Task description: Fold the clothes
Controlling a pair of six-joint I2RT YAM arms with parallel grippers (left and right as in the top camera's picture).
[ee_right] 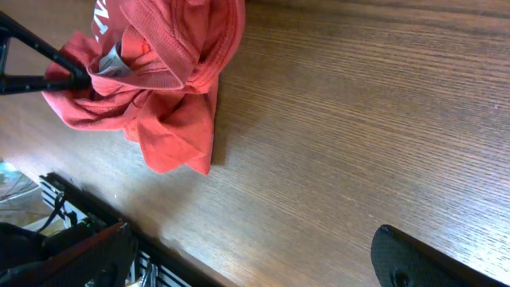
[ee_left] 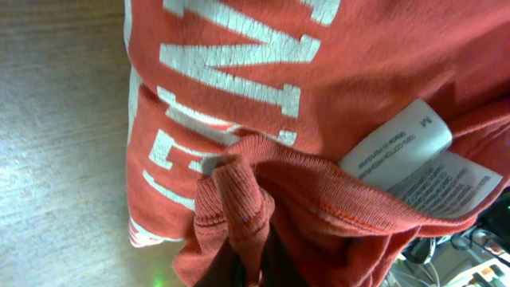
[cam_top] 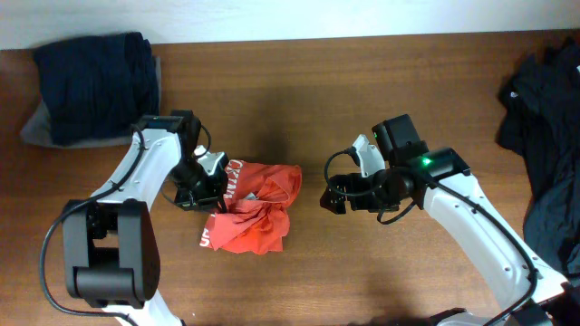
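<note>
**Inspector:** State of the left fingers?
**Recorder:** The left fingers are closed on a bunched ridge of the red shirt. The left wrist view shows that ribbed fold pinched between them at the bottom centre of the frame.
**Inspector:** The right fingers?
**Recorder:** The right fingers stand wide apart and hold nothing. They are just right of the shirt and clear of it, over bare tabletop.
**Inspector:** Condition of the shirt?
**Recorder:** Crumpled in a lump near the centre of the overhead frame, slightly left and low. White lettering shows along its left side, and a white tag marked M sits among the folds.
**Inspector:** Other clothes?
**Recorder:** A folded navy pile lies in the upper left corner with a grey layer under it. A loose dark heap lies at the right edge. Both are well apart from the shirt.
</note>
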